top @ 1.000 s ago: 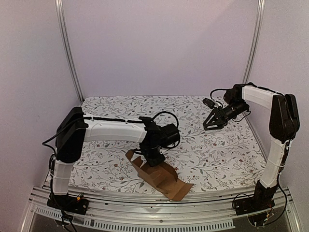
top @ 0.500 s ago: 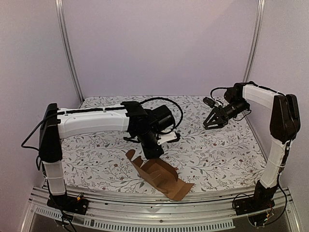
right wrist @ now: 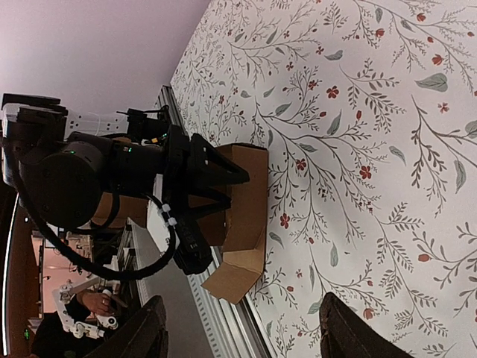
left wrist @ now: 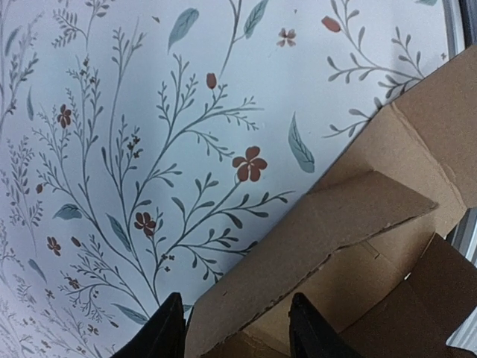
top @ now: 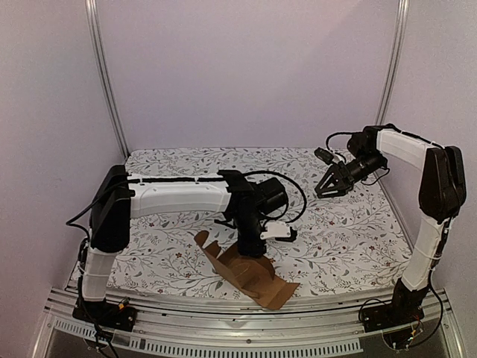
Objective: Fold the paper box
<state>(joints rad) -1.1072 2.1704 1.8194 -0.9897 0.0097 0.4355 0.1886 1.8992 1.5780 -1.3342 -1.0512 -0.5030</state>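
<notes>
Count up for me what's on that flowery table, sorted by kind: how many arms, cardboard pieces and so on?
Robot arms: 2, one ending in the left gripper, the other in the right gripper
Brown cardboard pieces: 1, the paper box, partly folded
Flowery cloths: 1, the tablecloth
Total: 4

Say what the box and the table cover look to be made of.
The box looks like plain brown cardboard, matte, going by its ragged cut edges and stiff creased flaps. The cover is probably printed cloth or vinyl: it is matte, lies flat, and has a floral pattern of leaves and red blossoms. No weave shows, so which of the two is open.
</notes>
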